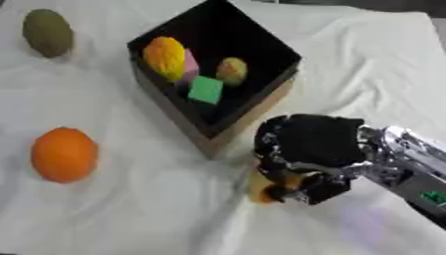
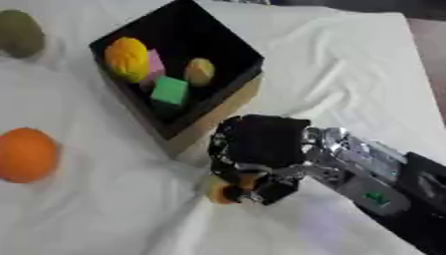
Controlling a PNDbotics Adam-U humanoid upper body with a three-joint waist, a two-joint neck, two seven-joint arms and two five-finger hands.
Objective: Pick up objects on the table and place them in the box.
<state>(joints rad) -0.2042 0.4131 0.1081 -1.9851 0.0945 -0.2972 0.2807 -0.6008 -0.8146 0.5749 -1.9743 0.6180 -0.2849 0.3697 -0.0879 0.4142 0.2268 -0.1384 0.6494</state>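
Right hand [image 1: 309, 149] comes in from the right, palm down, just beside the near corner of the box [image 1: 248, 117]. Fingers curled round a small yellow-orange object [image 1: 264, 191], which sits low against the white cloth [image 1: 131, 219]; can't tell if it is lifted off yet. Judged step: grasping that object for transfer to the box. Left hand shows in no view.

Progress: partway. Box is dark inside with tan outer walls and already holds four things: a large yellow textured fruit [image 1: 165, 57], a pink block [image 1: 189, 63] touching it, a green cube [image 1: 206, 89] at the front, and a smaller yellow-brown fruit [image 1: 232, 70] to the right.

Left to do: the object in the hand, plus two more out on the cloth. An orange [image 1: 63, 154] lies well apart to the left of the box, and a green-brown oval fruit [image 1: 47, 33] sits at the far left. Both untouched, both clear of the box. So roughly over half done by count.

Surface: covered in the white cloth, wrinkled, folds running past the hand toward the near edge. Box sits askew on it, one corner pointing at the robot. Room: only a dark strip beyond the far right edge, nothing readable there.
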